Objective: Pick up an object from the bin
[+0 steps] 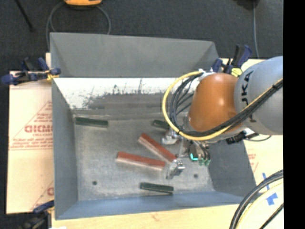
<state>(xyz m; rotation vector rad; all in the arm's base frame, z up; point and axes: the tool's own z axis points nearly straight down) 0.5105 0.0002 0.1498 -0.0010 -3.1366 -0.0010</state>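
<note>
My gripper [172,154] is low in the bin's right half and stands open. One metal fingertip [169,138] is on the far side and the other [175,170] on the near side of the right ends of two red-brown bars. The upper bar [153,146] lies slanted and its right end sits between the fingers. The lower, longer bar [139,160] lies almost level, with its right end just by the near fingertip. A dark green bar [156,188] lies flat close in front of the gripper.
Another dark green bar [91,122] lies at the back left of the bin floor. A third dark green bar [160,124] shows partly behind the arm's cables. The orange cover and cable loops hide the bin's right side.
</note>
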